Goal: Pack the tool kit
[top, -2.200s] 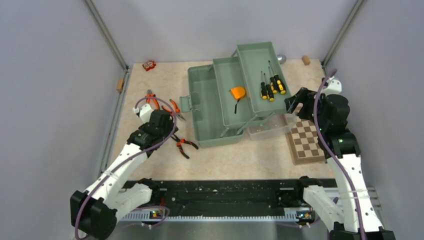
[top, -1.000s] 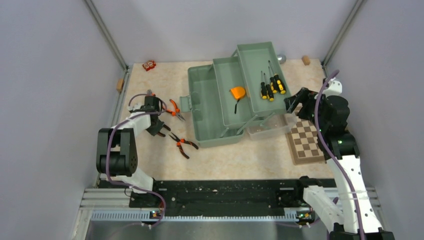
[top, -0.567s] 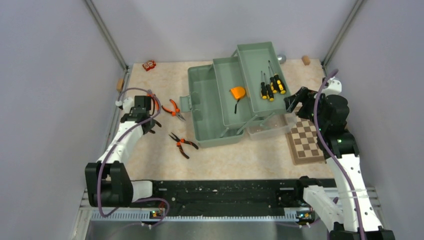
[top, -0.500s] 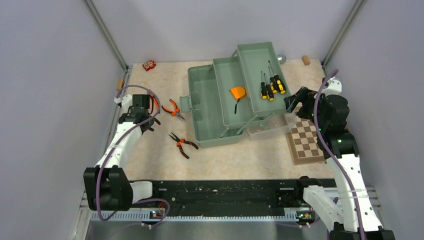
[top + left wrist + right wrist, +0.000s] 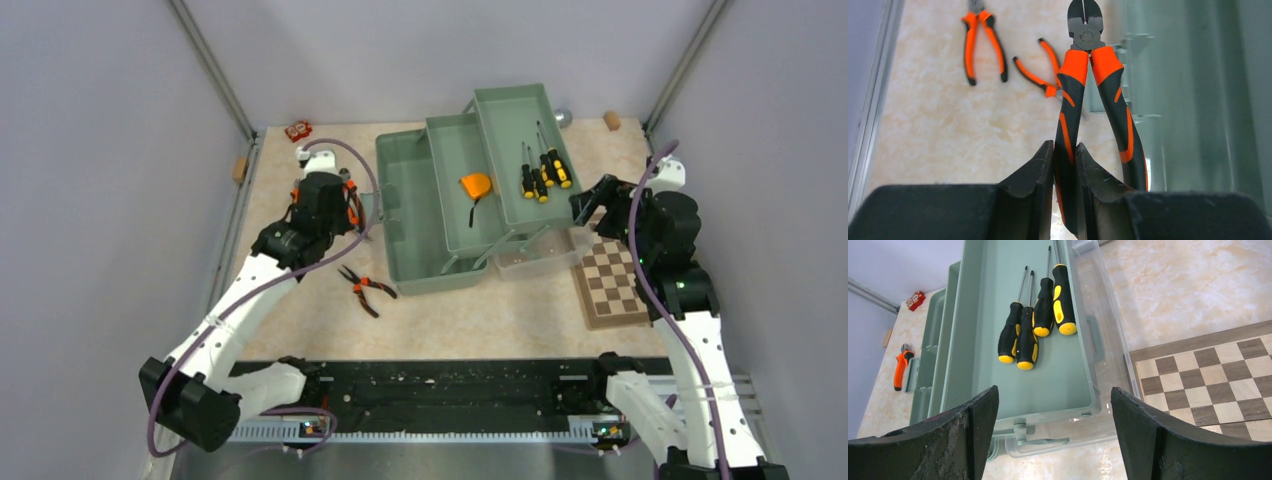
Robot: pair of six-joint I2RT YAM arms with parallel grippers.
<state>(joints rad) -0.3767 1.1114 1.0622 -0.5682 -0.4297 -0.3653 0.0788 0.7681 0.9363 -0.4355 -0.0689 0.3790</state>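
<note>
Orange-handled pliers [image 5: 1074, 75] held by one handle

Your left gripper [image 5: 1064, 150] pinches a single handle, just beside the toolbox [image 5: 405, 225] at the bench's far edge. The pliers could pivot or slip, and the free handle could snag the toolbox wall. Your right gripper [image 5: 1054, 391] hangs wide open near the right edge.

Both arms [image 5: 232, 312] have white links, black joints and purple cables [image 5: 350, 147], the left claw [image 5: 1064, 148] and right claw [image 5: 1054, 391] scuffed black.

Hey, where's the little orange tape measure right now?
In the top view, the tape measure lies in the middle fold-out tray of the open toolbox, just left of the screwdrivers in the next tray.
</note>
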